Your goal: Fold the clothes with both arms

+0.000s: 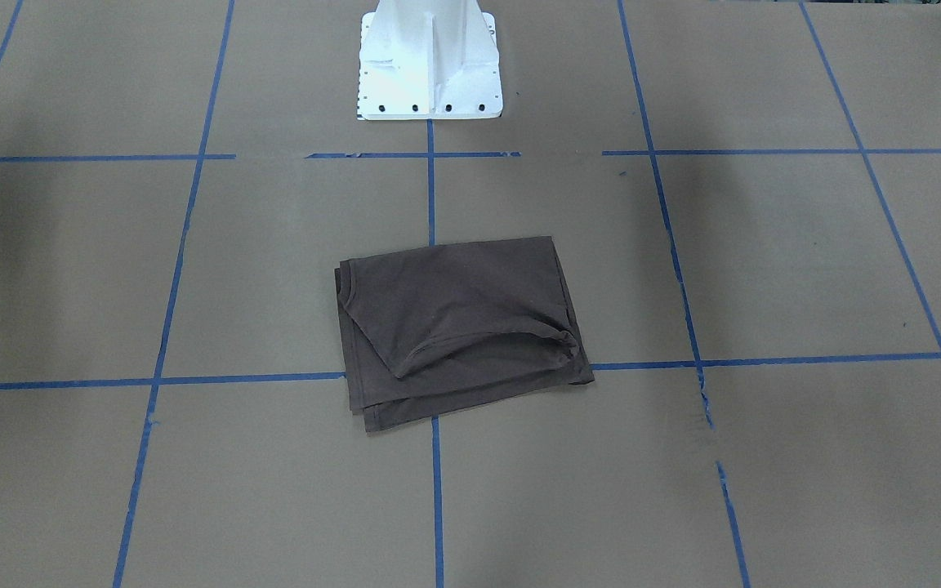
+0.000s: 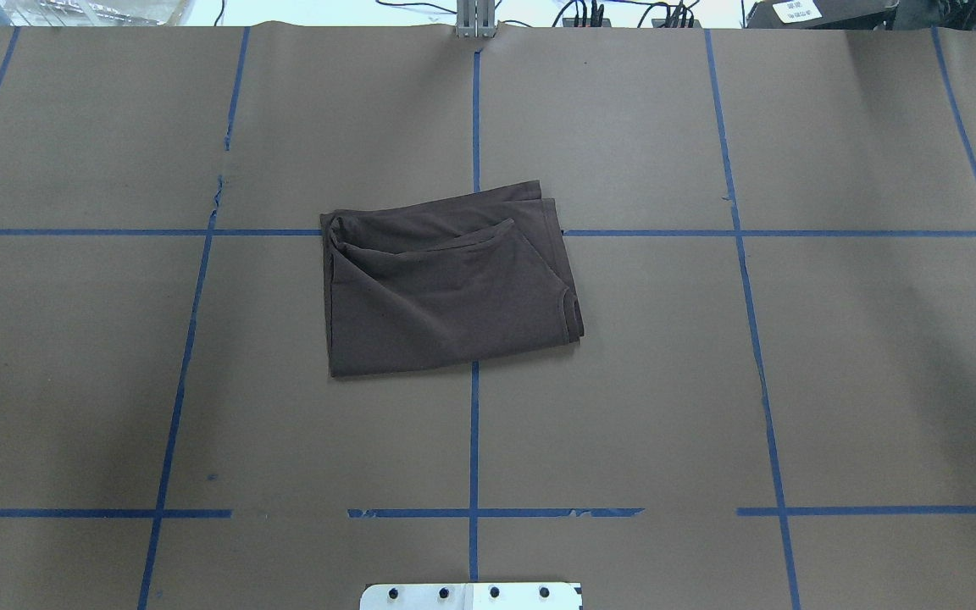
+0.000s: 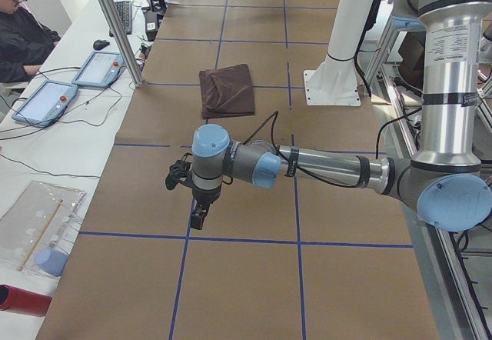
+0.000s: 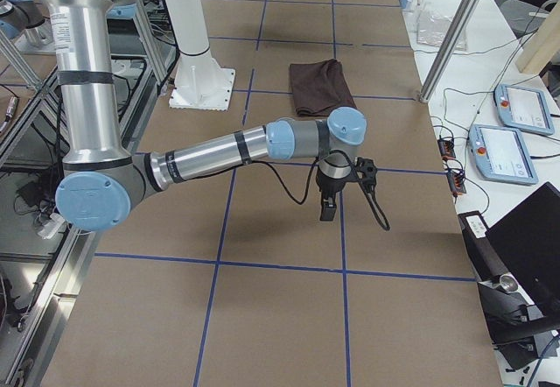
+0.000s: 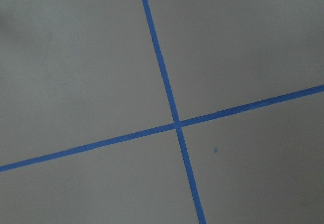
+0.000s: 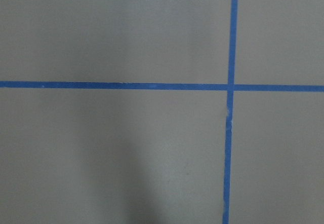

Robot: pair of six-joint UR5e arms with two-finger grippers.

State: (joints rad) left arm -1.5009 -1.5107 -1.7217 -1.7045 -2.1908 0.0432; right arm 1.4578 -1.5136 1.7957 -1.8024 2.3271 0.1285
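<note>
Dark brown shirt (image 2: 446, 288) lies folded in the middle of the counter (image 2: 793, 381), which is covered w/ brown paper & a grid of blue tape (image 2: 474, 440). Shirt sits over a tape crossing, a little way out from the white pedestal (image 1: 430, 65). It is a compact, roughly rectangular stack of several layers. A curved hem or sleeve edge shows on top & the layers don't line up at one corner, so it looks slightly untidy.

Progress, as a judgement: folding looks done or v. nearly done. At most a final tidy or one more fold seems left; nothing in view says which.

Neither arm is near the shirt. Left arm (image 3: 323, 169) reaches out low toward the counter's left end, w/ left claw (image 3: 197, 218) pointing down above the paper, touching nothing. Right arm (image 4: 219, 149) mirrors it toward the right end, right claw (image 4: 328, 207) likewise pointing down over paper. Both claws appear empty, but they show in side views only, so can't tell if the fingers are spread or closed. Wrist cams show only paper & tape, no fingers.
</note>
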